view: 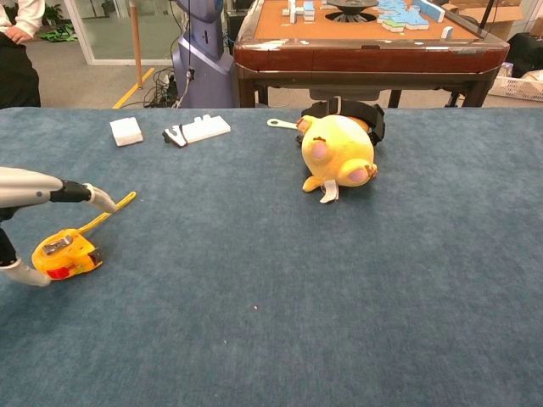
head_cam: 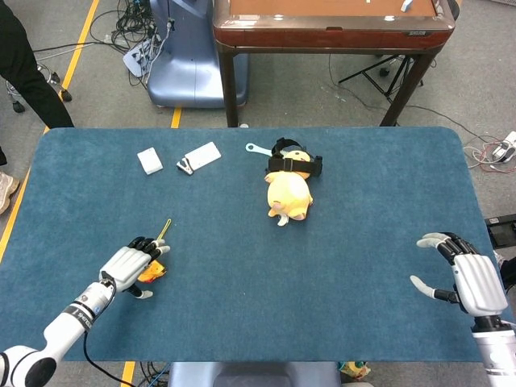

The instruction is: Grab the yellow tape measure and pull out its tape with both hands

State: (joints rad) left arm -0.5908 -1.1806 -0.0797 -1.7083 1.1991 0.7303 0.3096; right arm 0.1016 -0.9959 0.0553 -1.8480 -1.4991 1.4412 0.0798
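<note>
The yellow tape measure (head_cam: 152, 271) (view: 64, 255) lies on the blue table near the front left, with its yellow wrist strap stretched out toward the back. My left hand (head_cam: 129, 264) (view: 41, 188) hovers right over it. In the chest view its fingers (view: 95, 198) reach above the case and the thumb (view: 23, 274) curls beside the case's near left corner, with no grip showing. My right hand (head_cam: 471, 281) hangs open with spread fingers by the table's front right corner, far from the tape measure; the chest view does not show it.
A yellow plush toy (head_cam: 289, 194) (view: 339, 149) with a black strap lies at the table's middle back. A white block (head_cam: 150, 160) (view: 126, 131) and a flat white piece (head_cam: 201, 155) (view: 200, 129) sit at the back left. A brown table (head_cam: 330, 24) stands beyond.
</note>
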